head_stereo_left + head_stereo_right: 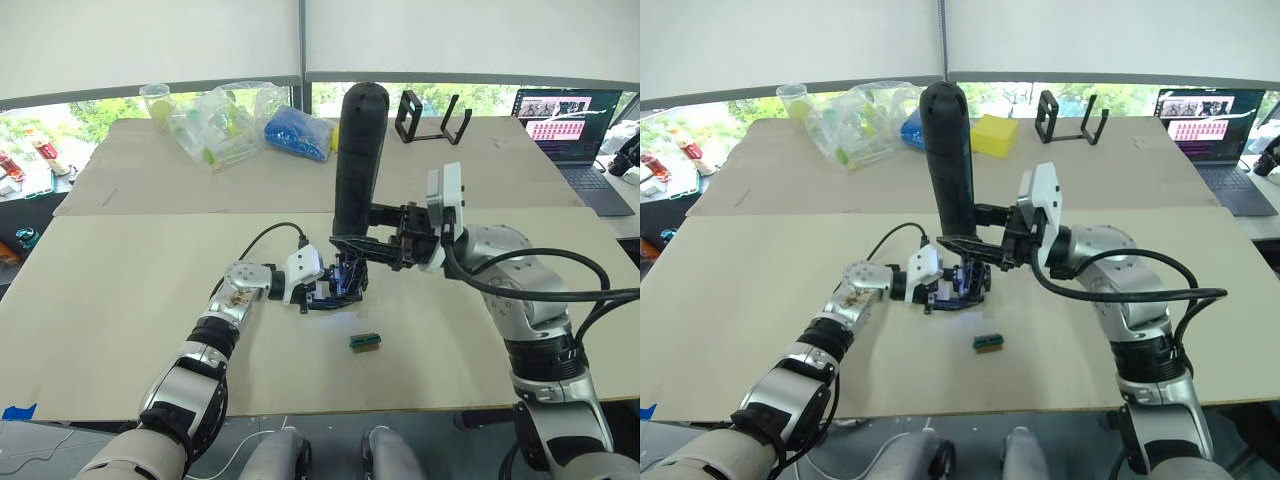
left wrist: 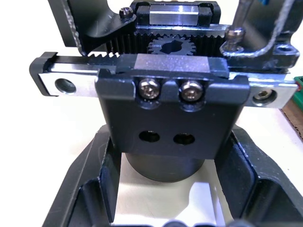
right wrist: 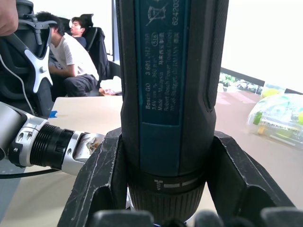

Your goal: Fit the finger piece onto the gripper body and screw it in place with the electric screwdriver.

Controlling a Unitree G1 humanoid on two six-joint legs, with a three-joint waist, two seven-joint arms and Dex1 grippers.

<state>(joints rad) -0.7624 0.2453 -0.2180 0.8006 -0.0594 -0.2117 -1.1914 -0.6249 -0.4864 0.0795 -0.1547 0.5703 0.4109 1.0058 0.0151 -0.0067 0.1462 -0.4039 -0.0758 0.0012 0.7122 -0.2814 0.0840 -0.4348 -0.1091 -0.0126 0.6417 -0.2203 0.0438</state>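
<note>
Left gripper (image 1: pixel 325 292), forearm reaching low over the table (image 1: pixel 120 330), is clamping the gripper body (image 2: pixel 165 123) at mid-table. Right gripper (image 1: pixel 385 240), elbow bent inward, is gripping the electric screwdriver (image 1: pixel 357 160) upright, bit down over the body.

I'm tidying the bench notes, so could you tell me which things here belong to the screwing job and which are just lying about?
In use:
- electric screwdriver, in the right hand
- gripper body, in the left hand

Lying about:
- small green-and-brown block
- plastic bags
- laptop
- black stand
</note>
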